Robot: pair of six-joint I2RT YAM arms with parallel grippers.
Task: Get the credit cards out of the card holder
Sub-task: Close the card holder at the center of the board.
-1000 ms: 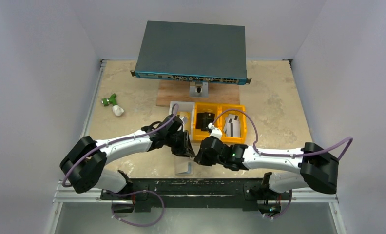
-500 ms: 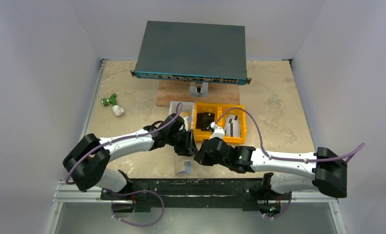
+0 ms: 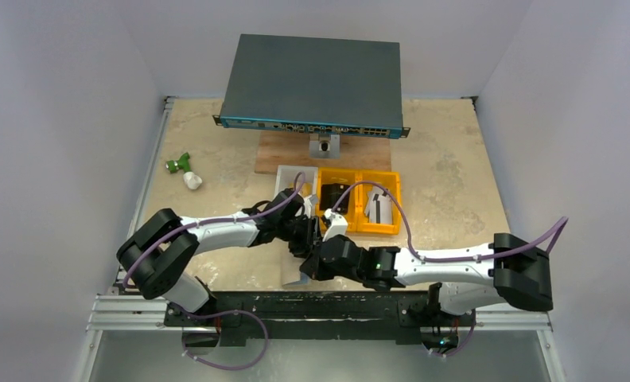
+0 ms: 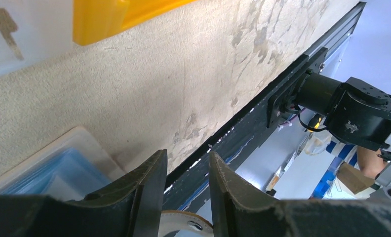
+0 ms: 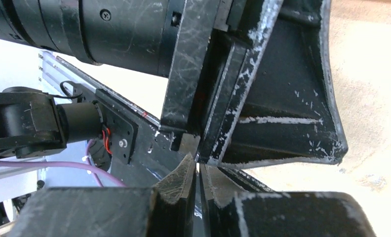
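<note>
- Card holder (image 3: 298, 278) lies flat, pale blue face up, just beside the left gripper (image 4: 186, 156); its long axis is hidden.
- Left gripper: fingers slightly spread, a pale, tan-edged object between them.
- Right gripper (image 5: 197, 165): fingers pressed almost together, tips close to the left gripper.
- Yellow bin (image 4: 109, 17) lies beyond.
</note>
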